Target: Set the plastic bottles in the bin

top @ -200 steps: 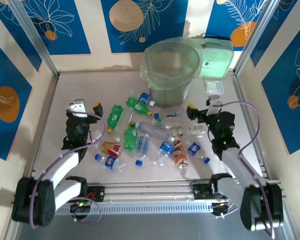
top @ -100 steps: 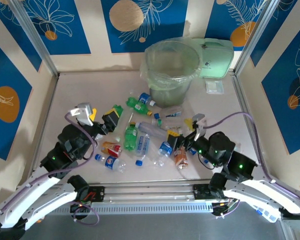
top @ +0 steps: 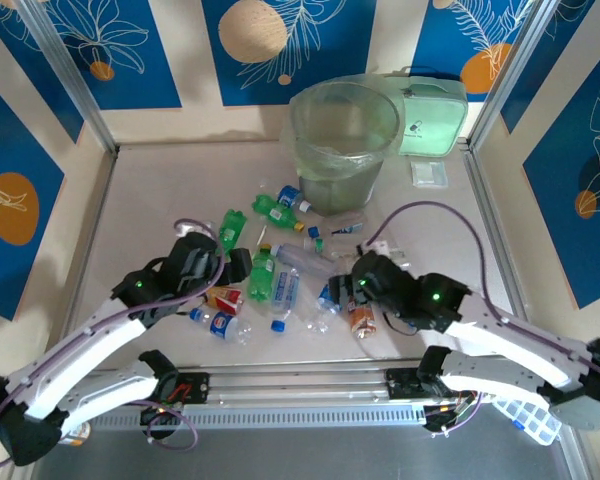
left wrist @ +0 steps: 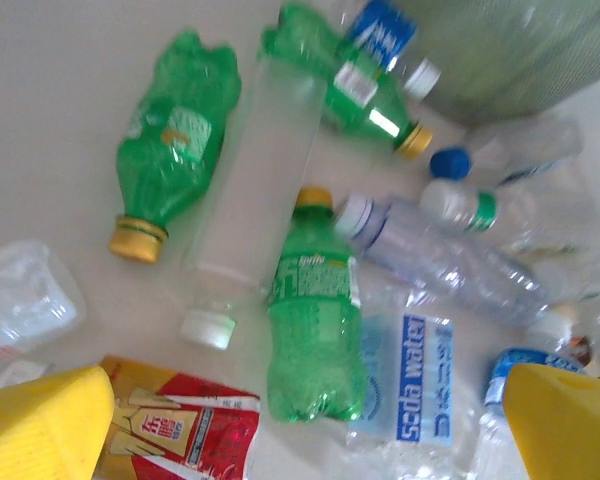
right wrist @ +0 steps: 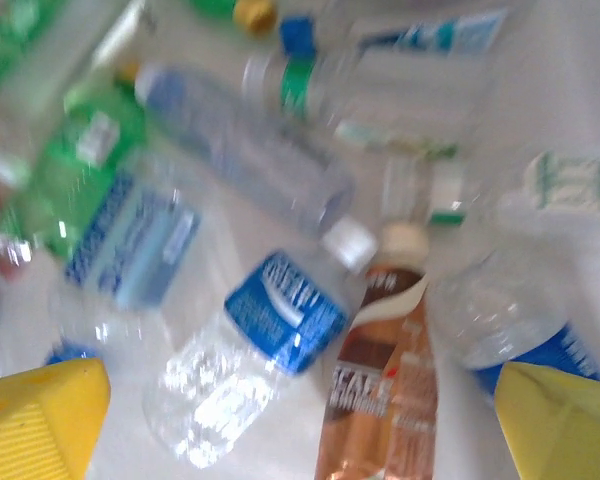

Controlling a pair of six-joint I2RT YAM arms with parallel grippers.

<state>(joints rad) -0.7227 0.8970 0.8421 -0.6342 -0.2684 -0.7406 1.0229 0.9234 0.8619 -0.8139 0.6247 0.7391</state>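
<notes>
Several plastic bottles (top: 280, 262) lie scattered on the table in front of the bin (top: 342, 140), a round bucket lined with a pale green bag. My left gripper (top: 240, 268) hovers open over an upright-lying green bottle (left wrist: 315, 330); its yellow fingertips (left wrist: 40, 430) stand wide on either side, with a red-labelled bottle (left wrist: 185, 430) and a clear soda-water bottle (left wrist: 405, 385) beside it. My right gripper (top: 342, 286) is open above a clear blue-labelled bottle (right wrist: 270, 340) and a brown bottle (right wrist: 390, 400). Neither gripper touches a bottle.
A flat mint-green case (top: 432, 118) leans behind the bin, with a small clear packet (top: 429, 172) in front of it. Metal frame posts stand at the table's corners. The arms' rail (top: 310, 385) runs along the near edge. A crushed green bottle (left wrist: 175, 140) lies left of the pile.
Both arms have swung inward from the table's sides to the pile. The left gripper came right over the green bottle, the right came left over the blue-labelled bottle. Both stayed open.
</notes>
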